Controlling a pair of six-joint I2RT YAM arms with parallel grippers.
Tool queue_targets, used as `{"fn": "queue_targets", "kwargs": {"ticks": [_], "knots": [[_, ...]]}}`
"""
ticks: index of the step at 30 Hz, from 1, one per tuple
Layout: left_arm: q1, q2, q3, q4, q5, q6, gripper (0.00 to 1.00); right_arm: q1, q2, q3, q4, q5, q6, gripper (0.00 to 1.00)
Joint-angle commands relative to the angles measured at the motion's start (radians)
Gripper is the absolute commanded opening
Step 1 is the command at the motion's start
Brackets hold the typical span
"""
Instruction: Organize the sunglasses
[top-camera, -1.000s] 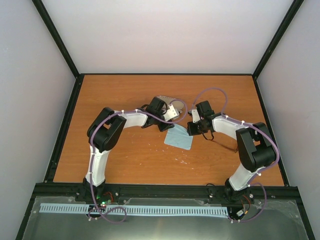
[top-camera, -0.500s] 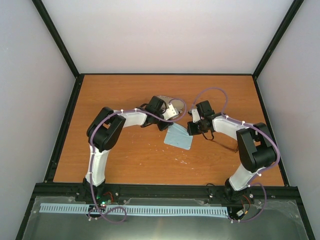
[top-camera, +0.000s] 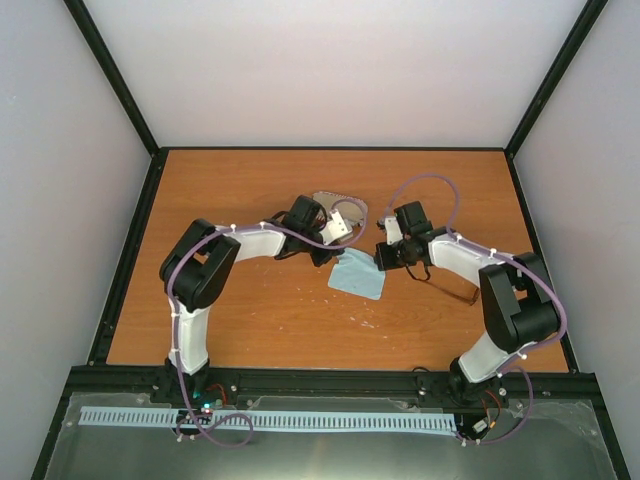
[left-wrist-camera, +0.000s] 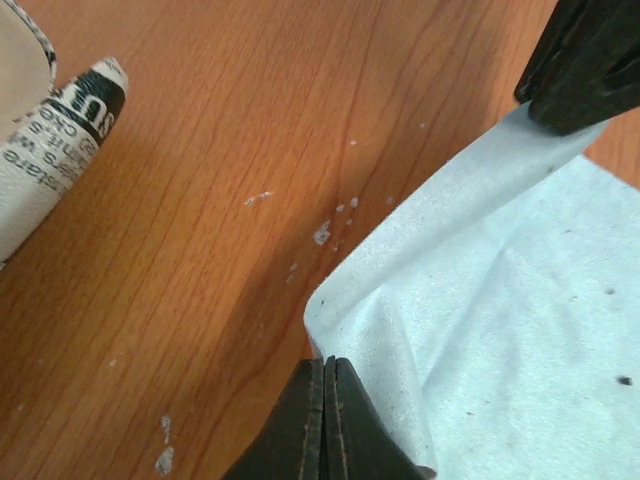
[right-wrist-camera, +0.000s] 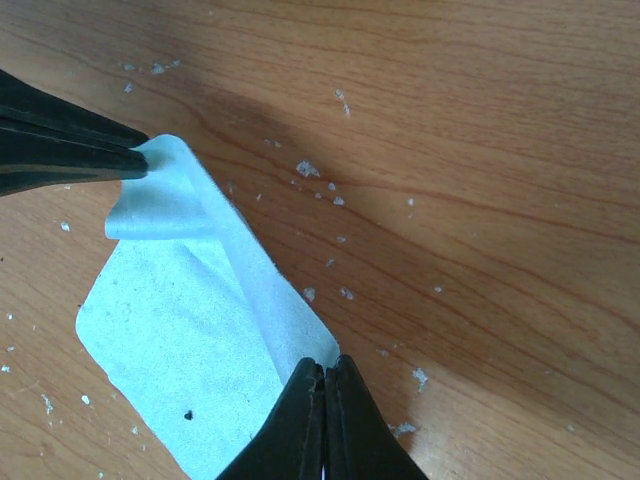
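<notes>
The light blue cloth (top-camera: 358, 277) lies mid-table, its far edge lifted. My left gripper (top-camera: 341, 253) is shut on its far left corner, as the left wrist view (left-wrist-camera: 325, 366) shows. My right gripper (top-camera: 384, 260) is shut on the far right corner, as the right wrist view (right-wrist-camera: 322, 370) shows. The cloth (left-wrist-camera: 500, 310) (right-wrist-camera: 190, 330) is stretched between the two grippers and folds over along that edge. The sunglasses (top-camera: 458, 292) show only as a thin dark frame on the table under my right arm. The patterned case (top-camera: 325, 197) lies behind my left wrist and shows again in the left wrist view (left-wrist-camera: 60, 140).
The wooden table (top-camera: 240, 200) has white specks around the cloth. Black frame rails run along its edges (top-camera: 130, 250). Each wrist view shows the other gripper's fingers (left-wrist-camera: 590, 60) (right-wrist-camera: 60, 145).
My left arm has shifted slightly left and its elbow has swung outwards. My left gripper has closed and my right gripper stays shut on the cloth's far corners, and the cloth has barely moved.
</notes>
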Motion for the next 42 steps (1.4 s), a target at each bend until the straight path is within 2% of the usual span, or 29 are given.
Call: {"fn": "queue_targets", "kwargs": {"ticks": [1,18,33,42], "knots": [[0.008,-0.075,-0.032,0.067,0.037,-0.030,0.00,0.003,-0.026,-0.027,0.023,-0.019,0.006,0.03],[-0.009,-0.155,-0.158,0.141,0.036,0.009,0.00,0.026,-0.045,-0.109,0.065,-0.021,0.031,0.03],[-0.057,-0.172,-0.264,0.141,0.041,0.023,0.01,0.047,-0.036,-0.156,0.077,-0.031,0.041,0.03],[-0.066,-0.162,-0.272,0.126,0.023,0.039,0.05,0.052,-0.007,-0.165,0.075,-0.052,0.045,0.07]]}}
